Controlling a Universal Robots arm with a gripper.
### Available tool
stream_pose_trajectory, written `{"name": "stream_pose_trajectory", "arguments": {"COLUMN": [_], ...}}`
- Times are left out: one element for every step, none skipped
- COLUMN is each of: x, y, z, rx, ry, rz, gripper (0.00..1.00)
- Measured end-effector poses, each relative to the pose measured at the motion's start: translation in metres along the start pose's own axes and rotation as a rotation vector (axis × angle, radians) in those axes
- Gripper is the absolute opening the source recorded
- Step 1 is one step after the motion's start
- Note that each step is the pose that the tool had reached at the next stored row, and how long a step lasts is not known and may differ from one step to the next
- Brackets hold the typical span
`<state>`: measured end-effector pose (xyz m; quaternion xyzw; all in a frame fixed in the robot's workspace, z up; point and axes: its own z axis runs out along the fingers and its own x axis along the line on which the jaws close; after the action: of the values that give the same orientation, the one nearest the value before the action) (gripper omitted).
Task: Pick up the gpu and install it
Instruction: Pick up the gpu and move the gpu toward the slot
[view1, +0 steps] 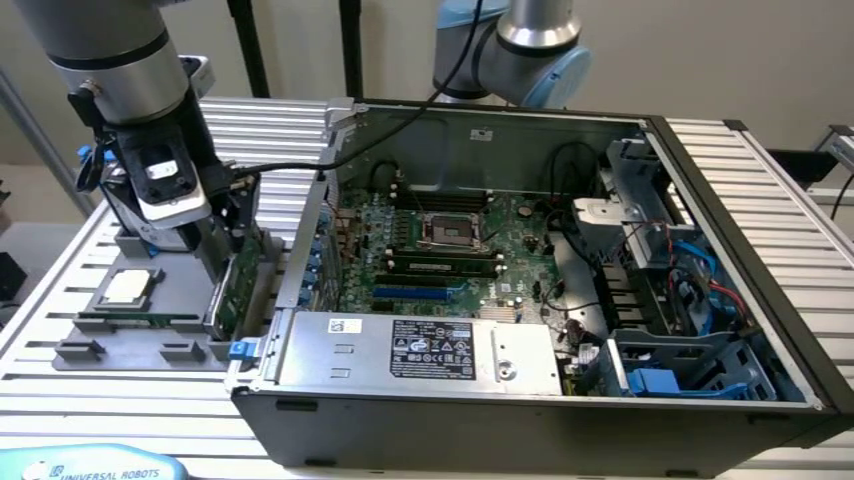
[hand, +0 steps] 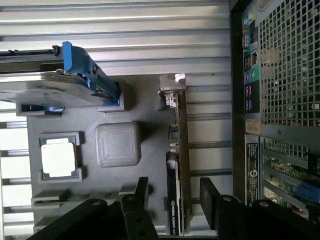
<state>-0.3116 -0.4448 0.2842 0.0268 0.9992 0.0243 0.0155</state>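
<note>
- The gripper (hand: 174, 194) is open, one finger on each side of the gpu (hand: 179, 132), with a gap at both.
- The gpu stands on edge in a grey tray (hand: 147, 120), beside the computer case (view1: 534, 425).

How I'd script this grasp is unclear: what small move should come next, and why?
Probably shut the fingers on the gpu: the gripper is open, one finger stands on each side of the edge-on card with gaps showing, and the card stands in its grey holder.
</note>
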Motion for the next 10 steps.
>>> {"name": "stream_pose_trajectory", "arguments": {"x": [0.0,0.0,0.0,0.0,0.0,0.0,0.0,0.001,0.001,0.001], "y": [-0.0001,-0.0002,-0.0003,-0.0005,-0.0006,-0.0008,-0.001,-0.0012,-0.0015,-0.0018], "z": [0.0018,0.0035,0.0052,0.0069,0.0086,0.0104,0.0121,0.0138,0.0155,0.017], "rx": [-0.0001,-0.0001,-0.0002,-0.0002,-0.0004,-0.0005,-0.0006,-0.0007,-0.0008,-0.0009], "ry": [-0.0013,-0.0027,-0.0042,-0.0059,-0.0078,-0.0097,-0.0114,-0.0131,-0.015,-0.0171], "rz": [0.0,0.0,0.0,0.0,0.0,-0.001,-0.001,-0.001,-0.001,-0.001], "gripper": [0.54,0.54,0.54,0.54,0.54,0.54,0.54,0.54,0.54,0.54]}}
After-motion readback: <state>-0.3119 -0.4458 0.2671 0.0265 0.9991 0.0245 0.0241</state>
